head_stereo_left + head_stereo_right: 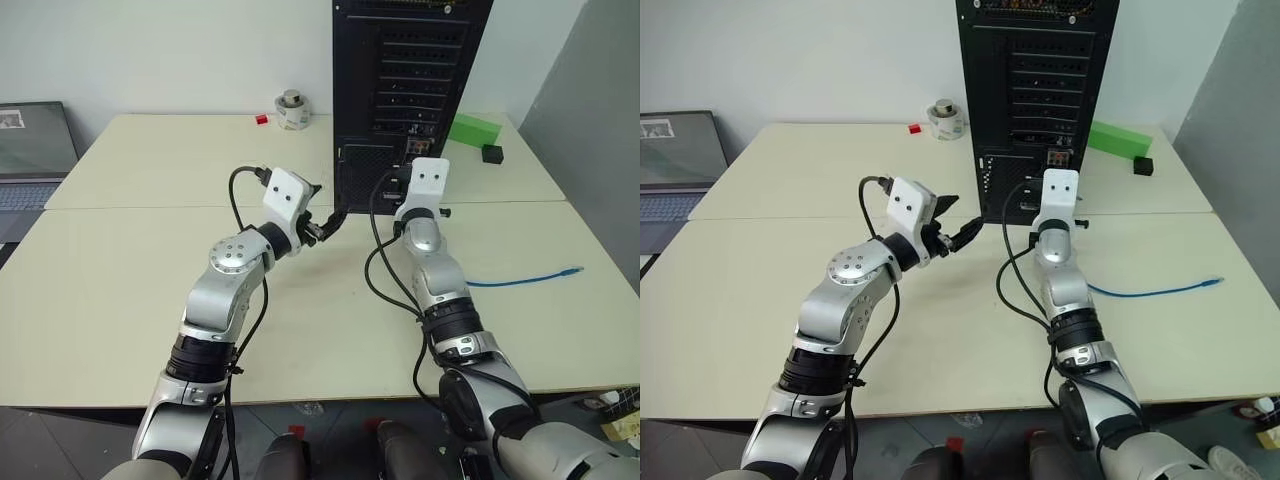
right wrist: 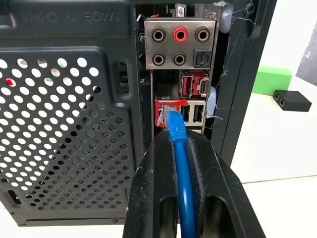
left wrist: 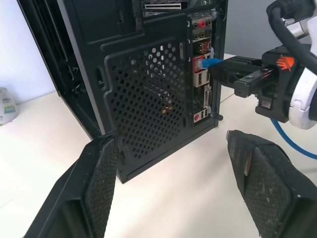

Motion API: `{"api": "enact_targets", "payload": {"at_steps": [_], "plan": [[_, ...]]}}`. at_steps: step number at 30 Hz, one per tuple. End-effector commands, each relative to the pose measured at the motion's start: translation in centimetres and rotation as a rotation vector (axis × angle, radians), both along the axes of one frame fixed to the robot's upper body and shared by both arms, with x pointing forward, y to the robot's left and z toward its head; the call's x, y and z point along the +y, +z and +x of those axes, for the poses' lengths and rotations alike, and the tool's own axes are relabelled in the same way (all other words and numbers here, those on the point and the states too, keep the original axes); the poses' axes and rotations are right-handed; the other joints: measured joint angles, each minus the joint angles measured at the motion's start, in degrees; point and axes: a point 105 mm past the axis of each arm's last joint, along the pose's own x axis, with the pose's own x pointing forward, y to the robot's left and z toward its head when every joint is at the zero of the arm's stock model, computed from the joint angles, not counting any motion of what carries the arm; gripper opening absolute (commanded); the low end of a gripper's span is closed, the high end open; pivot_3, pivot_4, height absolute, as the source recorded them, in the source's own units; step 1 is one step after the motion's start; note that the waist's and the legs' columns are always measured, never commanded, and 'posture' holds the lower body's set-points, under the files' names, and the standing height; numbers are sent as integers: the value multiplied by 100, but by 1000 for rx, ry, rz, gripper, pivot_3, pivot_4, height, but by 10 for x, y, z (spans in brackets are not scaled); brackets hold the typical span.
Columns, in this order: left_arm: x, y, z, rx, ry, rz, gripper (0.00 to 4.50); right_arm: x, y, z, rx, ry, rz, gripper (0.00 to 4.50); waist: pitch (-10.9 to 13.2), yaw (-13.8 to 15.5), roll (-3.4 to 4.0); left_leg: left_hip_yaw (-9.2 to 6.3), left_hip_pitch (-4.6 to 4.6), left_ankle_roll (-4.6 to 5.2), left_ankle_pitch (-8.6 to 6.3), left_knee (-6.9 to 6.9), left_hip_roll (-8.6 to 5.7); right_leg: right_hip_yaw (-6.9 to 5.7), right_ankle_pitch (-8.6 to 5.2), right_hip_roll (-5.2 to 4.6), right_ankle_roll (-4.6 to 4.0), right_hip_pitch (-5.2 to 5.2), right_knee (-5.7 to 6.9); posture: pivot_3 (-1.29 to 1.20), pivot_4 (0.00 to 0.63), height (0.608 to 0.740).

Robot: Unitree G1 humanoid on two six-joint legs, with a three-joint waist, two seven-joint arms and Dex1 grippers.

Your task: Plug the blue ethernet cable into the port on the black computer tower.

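The right claw (image 2: 179, 144), nearest the lens, is clamped on the thin bright-blue ethernet cable (image 2: 184, 198), whose translucent blue plug (image 2: 173, 120) sits at the mouth of a red-framed port on the tall black metal computer tower (image 1: 410, 80). The cable's free end trails across the cream worktop (image 1: 130, 290). Raised lettering on the case reads "MADE IN CHINA", seen upside down. The left claw (image 3: 168, 183) gapes empty beside the mesh grille. The tower's top is cut off.
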Motion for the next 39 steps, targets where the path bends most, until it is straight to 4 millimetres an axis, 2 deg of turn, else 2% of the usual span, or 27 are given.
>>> {"api": "enact_targets", "payload": {"at_steps": [1, 5, 13, 25, 39], "plan": [[-3, 13, -8, -35, -63, -5, 3580, 9, 33, 0, -115, 2, -17, 0, 0, -4, 0, 0, 0, 0, 0, 1, 0, 0, 0, 0, 0, 0, 0, 0, 150, 740], [-7, 10, -18, -6, -164, 19, 3580, 14, 35, 0, -124, 0, -27, 0, 1, -9, 1, 0, 0, 0, 0, 1, 0, 0, 0, 1, -1, 0, 1, 0, 150, 740], [-7, 9, -24, 10, -211, 36, 3580, 18, 40, 2, -151, -11, -36, 0, 3, -40, 4, 0, 1, 0, 0, 1, 2, 0, 1, 2, -2, -1, 1, 0, 150, 740], [-4, 9, -23, 14, -219, 47, 3580, 28, 45, 4, -169, 16, -50, 0, 5, -85, 8, 1, 0, 0, 0, 0, 2, 2, 1, 3, -2, -3, 1, 0, 150, 740], [0, 8, -23, 16, -207, 55, 3580, 28, 44, 11, -156, 20, -49, 0, 6, -175, 9, 1, 0, 1, 0, 0, 3, 3, 2, 3, -3, -4, 3, 0, 150, 740]]}}
